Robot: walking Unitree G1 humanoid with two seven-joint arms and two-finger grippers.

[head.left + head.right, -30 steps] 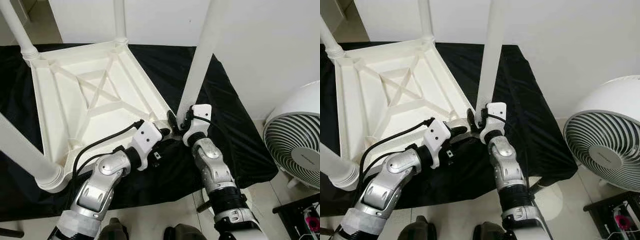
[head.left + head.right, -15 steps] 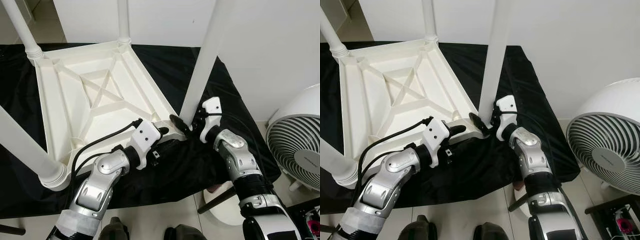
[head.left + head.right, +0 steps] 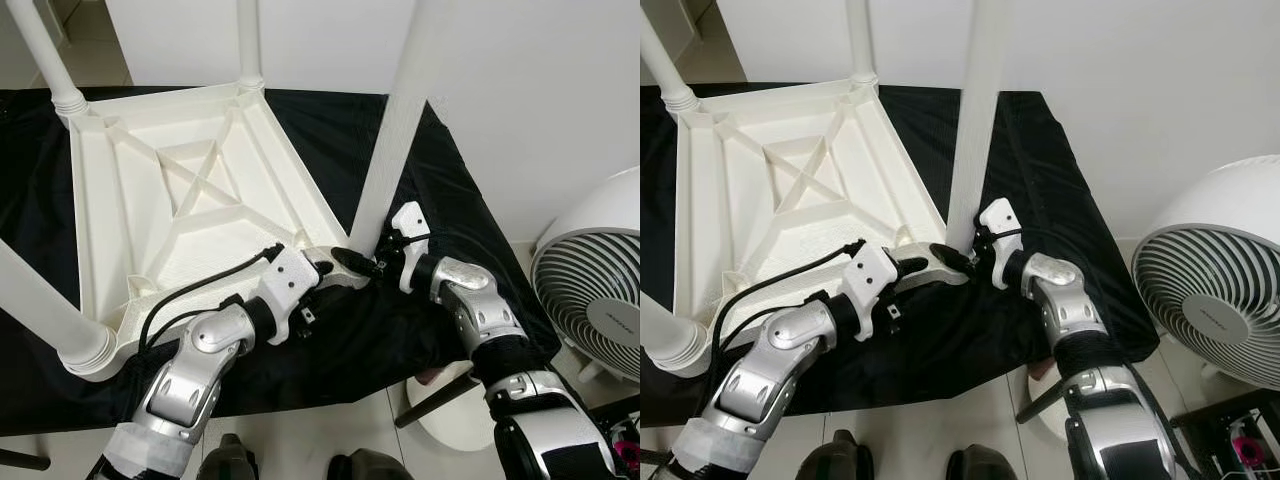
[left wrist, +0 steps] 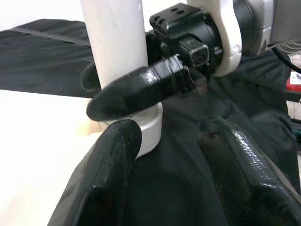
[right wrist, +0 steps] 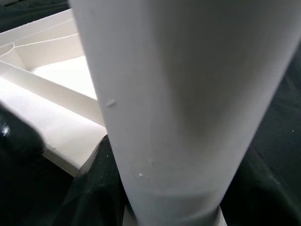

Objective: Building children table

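The right gripper (image 3: 362, 262) has its black fingers (image 4: 136, 89) clasped around the foot of a white round plastic table leg (image 3: 392, 145), just above the collar where it meets the near corner of the upturned white ribbed plastic table frame (image 3: 190, 200). Just beside them, the left gripper (image 4: 164, 155) rests with its fingers (image 4: 110, 165) spread and grasping nothing, one on each side of that same corner socket. The frame lies underside-up on a black cloth (image 3: 480, 260) covering the tabletop. Four legs stand in the corners, this one apparently the last to be seated; tightening it and turning the table upright seem to remain. A white round fan (image 3: 595, 290) stands well beyond the right arm.
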